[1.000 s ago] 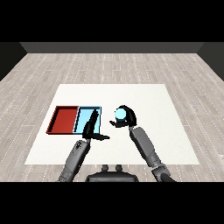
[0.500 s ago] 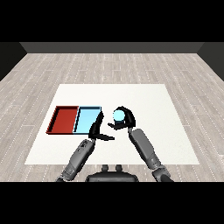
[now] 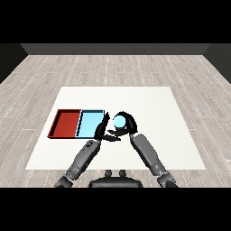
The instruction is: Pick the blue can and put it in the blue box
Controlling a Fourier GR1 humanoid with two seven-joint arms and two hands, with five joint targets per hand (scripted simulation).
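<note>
Well, from the head view — the only view there was — the blue can (image 3: pixel 119 121) sat cradled in the right hand (image 3: pixel 127 126), whose fingers curled round it from the far side and underneath, so only its pale round top showed. It was just to the right of the blue tray (image 3: pixel 89 123), not yet over it. The left hand (image 3: pixel 102 131) lay at the blue tray's near right corner with fingers straight and thumb out toward the can, holding nothing, very near the right hand; whether the two touched, I couldn't tell.

As for handling, I judged the can a rigid little cylinder, likely light, with smooth sides that might slide in the fingers. A wrap round the middle of its wall looked the sensible hold — and that was roughly where the right hand had it. It seemed nothing fragile, though a tilt could let it roll once set down.

Counting up: one blue can, one blue tray, one red tray (image 3: pixel 66 124) touching it on the left, one white table (image 3: pixel 149 99), two hands.
</note>
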